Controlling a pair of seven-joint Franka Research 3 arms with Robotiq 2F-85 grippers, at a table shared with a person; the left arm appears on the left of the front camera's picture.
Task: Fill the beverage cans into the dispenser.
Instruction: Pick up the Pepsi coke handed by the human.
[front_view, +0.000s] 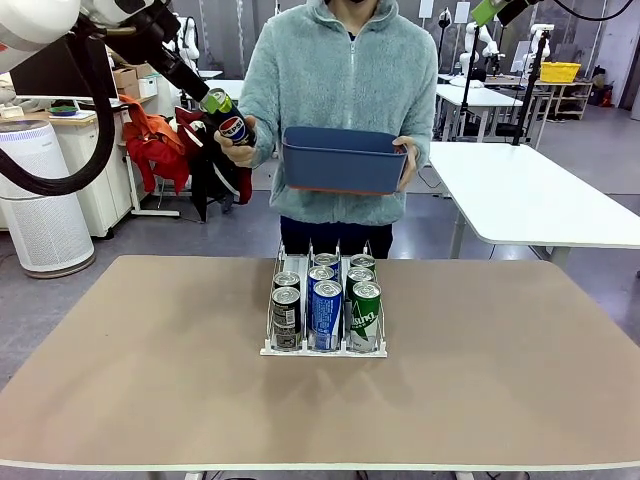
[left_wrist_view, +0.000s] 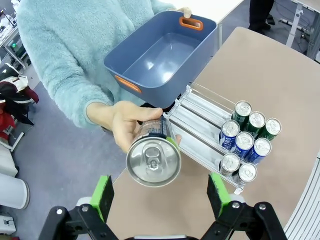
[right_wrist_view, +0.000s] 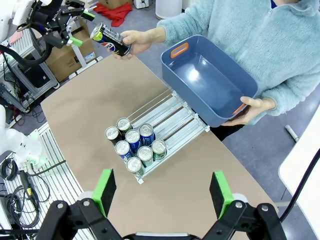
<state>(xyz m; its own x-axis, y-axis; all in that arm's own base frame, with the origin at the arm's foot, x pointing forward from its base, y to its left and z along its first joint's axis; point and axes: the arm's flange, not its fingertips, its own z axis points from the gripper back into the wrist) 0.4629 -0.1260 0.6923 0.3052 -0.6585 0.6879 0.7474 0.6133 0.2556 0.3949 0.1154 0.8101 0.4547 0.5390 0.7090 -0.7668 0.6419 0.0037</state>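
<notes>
A person's hand holds a dark beverage can with a red, white and blue logo out to my left gripper. In the left wrist view the can's silver top faces me just ahead of the open left gripper, whose green pads stand apart from it on both sides. The dispenser sits mid-table with several cans at the front of its three lanes. My right gripper hangs open high above the table with nothing in it.
With the other hand the person holds an empty blue plastic bin at chest height, beyond the table's far edge. The brown table is bare around the dispenser. A white table stands at the back right.
</notes>
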